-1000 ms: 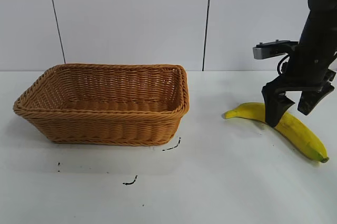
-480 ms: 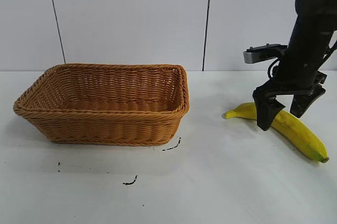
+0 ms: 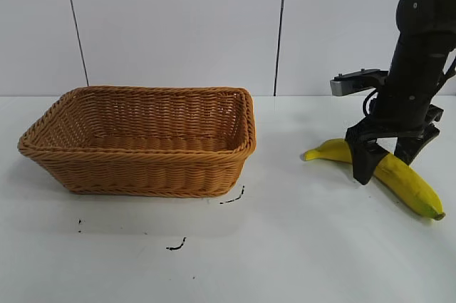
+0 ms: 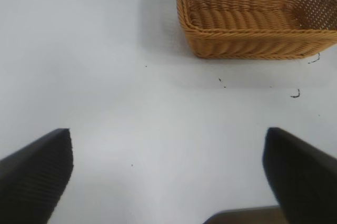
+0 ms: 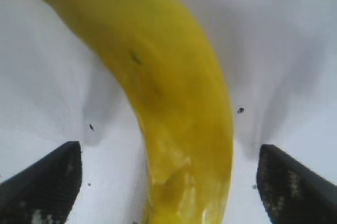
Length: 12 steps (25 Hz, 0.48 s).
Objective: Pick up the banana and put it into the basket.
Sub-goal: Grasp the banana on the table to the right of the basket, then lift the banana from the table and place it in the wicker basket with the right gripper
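The yellow banana [image 3: 399, 177] lies on the white table at the right, stem end toward the basket. My right gripper [image 3: 388, 164] is open and straddles the banana's middle, one finger on each side, low at the table. In the right wrist view the banana [image 5: 168, 103] runs between the two fingers, clear of both. The tan wicker basket [image 3: 142, 139] stands at the left, empty. My left gripper [image 4: 168, 182] is open and empty above bare table, with the basket [image 4: 253, 18] farther off; it is out of the exterior view.
A few small black marks [image 3: 231, 198] lie on the table in front of the basket. A white panelled wall stands behind the table.
My right gripper has shifted slightly left along the banana and come down, so its fingers now sit lower around the banana. The banana and basket have not moved.
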### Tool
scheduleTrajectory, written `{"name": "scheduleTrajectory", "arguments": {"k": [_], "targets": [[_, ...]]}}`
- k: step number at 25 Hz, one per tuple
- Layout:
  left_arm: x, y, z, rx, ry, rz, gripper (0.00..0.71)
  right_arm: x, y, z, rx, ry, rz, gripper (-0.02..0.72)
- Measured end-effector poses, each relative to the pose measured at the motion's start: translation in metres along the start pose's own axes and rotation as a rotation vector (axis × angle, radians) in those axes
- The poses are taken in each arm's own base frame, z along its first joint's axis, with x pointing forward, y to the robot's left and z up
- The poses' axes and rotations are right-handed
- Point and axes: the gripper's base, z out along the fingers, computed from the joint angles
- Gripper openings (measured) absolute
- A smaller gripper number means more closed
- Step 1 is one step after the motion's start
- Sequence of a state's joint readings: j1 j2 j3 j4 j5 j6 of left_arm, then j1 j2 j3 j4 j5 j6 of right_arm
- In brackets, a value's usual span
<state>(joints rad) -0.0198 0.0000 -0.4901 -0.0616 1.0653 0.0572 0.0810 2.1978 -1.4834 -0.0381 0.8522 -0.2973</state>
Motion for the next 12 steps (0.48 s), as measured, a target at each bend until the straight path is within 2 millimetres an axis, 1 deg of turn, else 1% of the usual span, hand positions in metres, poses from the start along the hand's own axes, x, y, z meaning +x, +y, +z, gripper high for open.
{"name": "scheduleTrajectory", "arguments": {"k": [3, 5, 7, 12], "targets": [[0.0, 0.0, 0.0, 0.0, 0.0, 0.0, 0.695, 0.0, -0.002, -0.006, 0.024, -0.004, -0.007, 0.318], [0.0, 0.0, 0.0, 0.0, 0.0, 0.0, 0.695, -0.001, -0.003, -0.018, 0.03, -0.009, -0.004, 0.318], [0.0, 0.0, 0.0, 0.0, 0.0, 0.0, 0.695, -0.003, -0.005, -0.037, 0.033, -0.011, 0.001, 0.318], [0.0, 0.0, 0.0, 0.0, 0.0, 0.0, 0.695, -0.013, -0.005, -0.101, -0.004, -0.065, 0.041, 0.318]]}}
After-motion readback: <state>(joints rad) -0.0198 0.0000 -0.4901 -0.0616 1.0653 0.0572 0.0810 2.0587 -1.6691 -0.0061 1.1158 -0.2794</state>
